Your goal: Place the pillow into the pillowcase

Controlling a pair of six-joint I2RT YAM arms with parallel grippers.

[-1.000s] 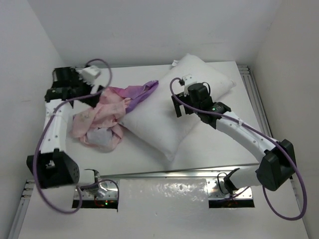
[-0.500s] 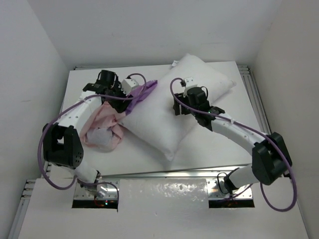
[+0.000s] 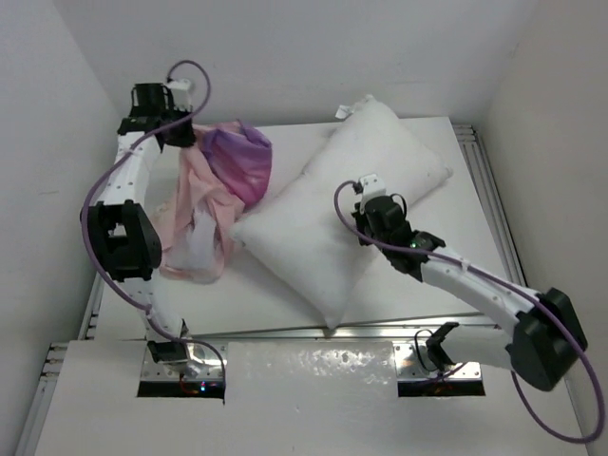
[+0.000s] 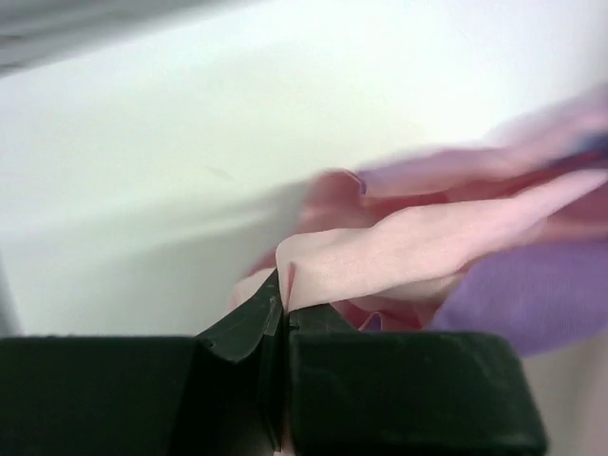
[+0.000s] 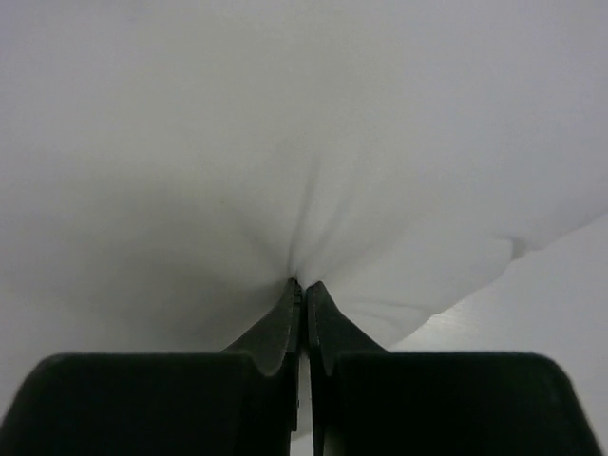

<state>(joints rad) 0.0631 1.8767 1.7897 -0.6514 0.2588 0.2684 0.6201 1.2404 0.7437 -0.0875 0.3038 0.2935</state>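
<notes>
Currently, a plump white rectangular pillow [image 3: 318, 228], lying diagonally on the table [image 3: 427, 285], is pinched by the right gripper [image 5: 302, 287], jaws pressed together. A thin purple-and-pink fabric pillowcase [image 3: 228, 171], beside it at left, is hoisted by the left gripper [image 4: 283, 285], clamped on pink cloth. Step judged: grasping both. Next, the case's mouth must be spread. A second earlier both grippers were spread and the case lay heaped.

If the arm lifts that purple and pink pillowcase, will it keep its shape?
Probably not: the thin purple-and-pink fabric pillowcase droops in loose folds from the shut left gripper. It seems light: one small pinched fold holds part of it up.
</notes>
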